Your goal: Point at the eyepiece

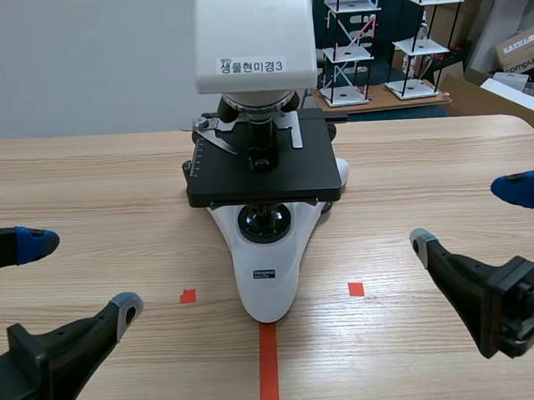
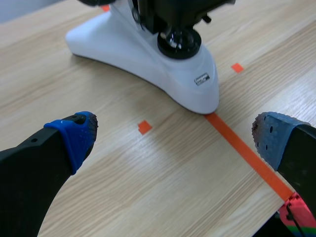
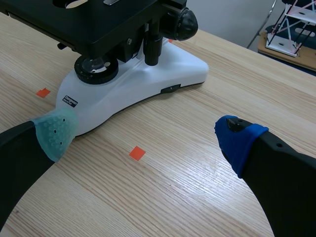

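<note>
A white microscope with a black stage stands at the middle of the wooden table. Its white head carries a label and is cut off by the scene view's upper edge, so no eyepiece shows in any view. My left gripper hovers open low at the left, short of the base. My right gripper is open at the right. In the left wrist view, the gripper faces the base's front tip. The right wrist gripper has the microscope base just ahead of it.
Orange-red tape marks lie on the table around the microscope's front. Behind the table's far edge at the right stand white rod-and-shelf models and cardboard boxes. Bare wood lies on both sides of the microscope.
</note>
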Robot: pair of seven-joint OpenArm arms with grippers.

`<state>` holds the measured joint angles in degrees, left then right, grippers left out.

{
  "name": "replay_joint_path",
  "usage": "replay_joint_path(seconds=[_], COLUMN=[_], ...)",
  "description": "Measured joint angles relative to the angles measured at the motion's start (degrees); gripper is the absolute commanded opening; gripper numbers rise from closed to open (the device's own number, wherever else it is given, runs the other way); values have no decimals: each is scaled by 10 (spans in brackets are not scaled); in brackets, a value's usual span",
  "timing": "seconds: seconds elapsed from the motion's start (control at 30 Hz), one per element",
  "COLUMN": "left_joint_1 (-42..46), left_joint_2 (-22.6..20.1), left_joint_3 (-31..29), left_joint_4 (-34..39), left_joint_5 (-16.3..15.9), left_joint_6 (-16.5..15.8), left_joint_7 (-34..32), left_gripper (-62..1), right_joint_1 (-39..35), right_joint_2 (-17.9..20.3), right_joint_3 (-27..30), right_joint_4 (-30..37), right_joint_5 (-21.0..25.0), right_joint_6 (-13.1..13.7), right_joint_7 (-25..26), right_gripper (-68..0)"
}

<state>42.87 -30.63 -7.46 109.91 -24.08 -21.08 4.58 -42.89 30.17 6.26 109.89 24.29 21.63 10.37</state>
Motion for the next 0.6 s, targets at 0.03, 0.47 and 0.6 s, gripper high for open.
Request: replay_joint_path(seconds=[0.03,0.47,0.6], left_joint_1=[0,0,0], left_joint_2=[0,0,0], left_joint_3=[0,0,0], left_joint_4=[0,0,0], left_joint_5=[0,0,0], left_joint_6=[0,0,0], left_joint_7=[17,38,38], left_gripper=[14,14,14], right_joint_1=[0,0,0], right_joint_2=[0,0,0], right_joint_3=[0,0,0], right_joint_4=[0,0,0], right_joint_5=[0,0,0], right_joint_6=[2,-44,-48], right_joint_7=[0,-11,-10], right_gripper=[-71,-71,-71])
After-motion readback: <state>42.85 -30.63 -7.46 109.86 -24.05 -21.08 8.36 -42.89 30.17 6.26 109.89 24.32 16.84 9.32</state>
